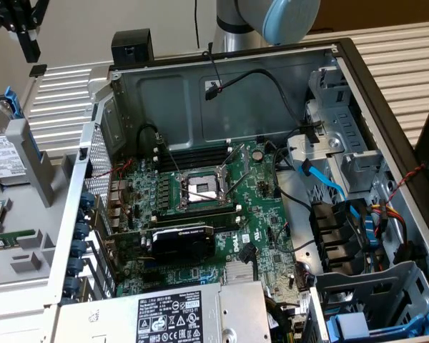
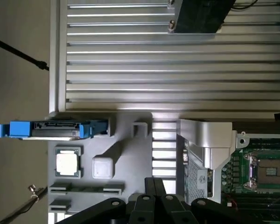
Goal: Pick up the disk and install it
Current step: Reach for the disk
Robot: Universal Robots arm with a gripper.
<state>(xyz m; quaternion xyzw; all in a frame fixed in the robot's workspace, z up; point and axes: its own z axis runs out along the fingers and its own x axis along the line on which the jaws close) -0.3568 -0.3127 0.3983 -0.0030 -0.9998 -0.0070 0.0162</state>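
Disk (image 2: 51,129) waits untouched: we see the jaws shut tight and holding nothing, hanging high and well apart from it. It stands on edge in its blue frame, slotted into a grey holder (image 2: 126,154) on the ribbed surface (image 2: 177,60), just beside the open computer case (image 1: 222,78). To take it cleanly, we judge the jaws must open wide enough to straddle the frame, come down square over its top edge and lift straight out of the slot. A processor chip (image 2: 67,163) lies in the same holder, near the disk, and an upright post (image 1: 21,150) of the holder stands close against it. Inside the case, loose cables (image 1: 327,187) cross by the drive cage (image 1: 343,143), a likely snag. A power-supply box (image 1: 179,314) and a second blue tray (image 1: 357,325) sit at the end nearest the exterior camera.
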